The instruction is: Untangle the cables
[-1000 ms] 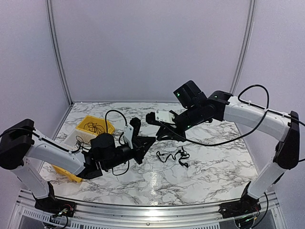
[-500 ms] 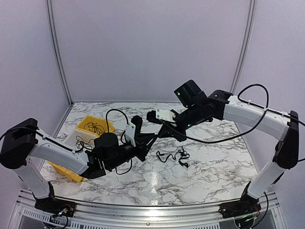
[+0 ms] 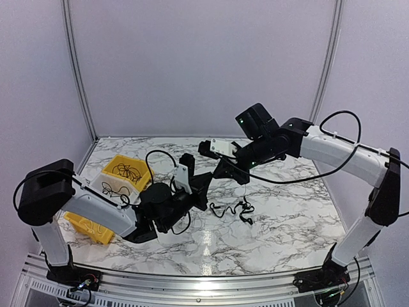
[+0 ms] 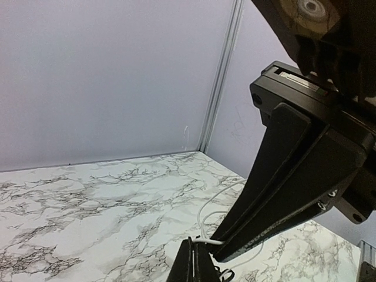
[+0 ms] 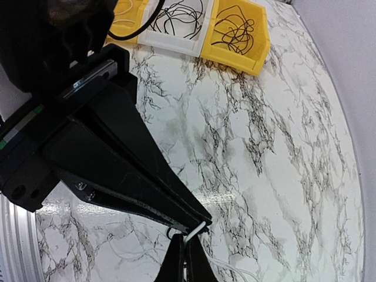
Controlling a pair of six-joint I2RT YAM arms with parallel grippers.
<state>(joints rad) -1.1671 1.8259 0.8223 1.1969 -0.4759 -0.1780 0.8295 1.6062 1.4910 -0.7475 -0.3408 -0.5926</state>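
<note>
Cables (image 3: 233, 209) apparently near right end effector (image 3: 218, 173)

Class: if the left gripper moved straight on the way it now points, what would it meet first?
The right gripper: its shut fingertips sit almost tip to tip with the left gripper, both apparently pinching a thin white wire between them.

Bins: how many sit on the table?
3, in a row at the left: far yellow bin, middle white bin, near yellow bin partly hidden by the left arm.
</note>
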